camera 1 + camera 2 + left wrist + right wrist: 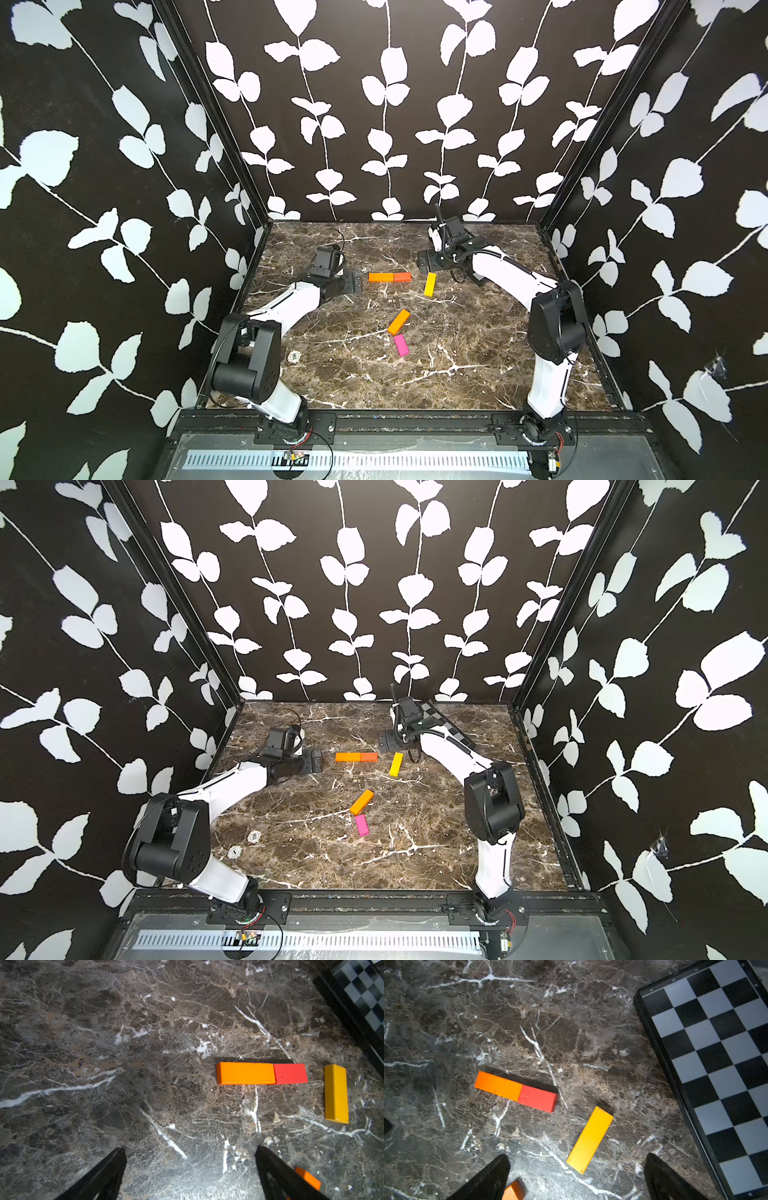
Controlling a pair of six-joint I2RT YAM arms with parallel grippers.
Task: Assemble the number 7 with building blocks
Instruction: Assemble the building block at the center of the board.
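An orange block (381,277) and a red-orange block (402,277) lie end to end as one bar at mid-table. Just right of it, apart from the bar's end, lies a yellow block (430,284), slightly tilted. Nearer the front, a second orange block (399,322) lies diagonally with a pink block (401,345) at its lower end. My left gripper (356,282) is open, just left of the bar, with nothing between its fingers (116,1167). My right gripper (424,262) hovers open behind the yellow block (589,1139), which lies free ahead of the jaws.
A black-and-grey checkered board (716,1043) lies at the back right, partly under the right arm (451,725). Patterned walls close the table on three sides. Two small round fittings (253,836) sit in the marble at the front left.
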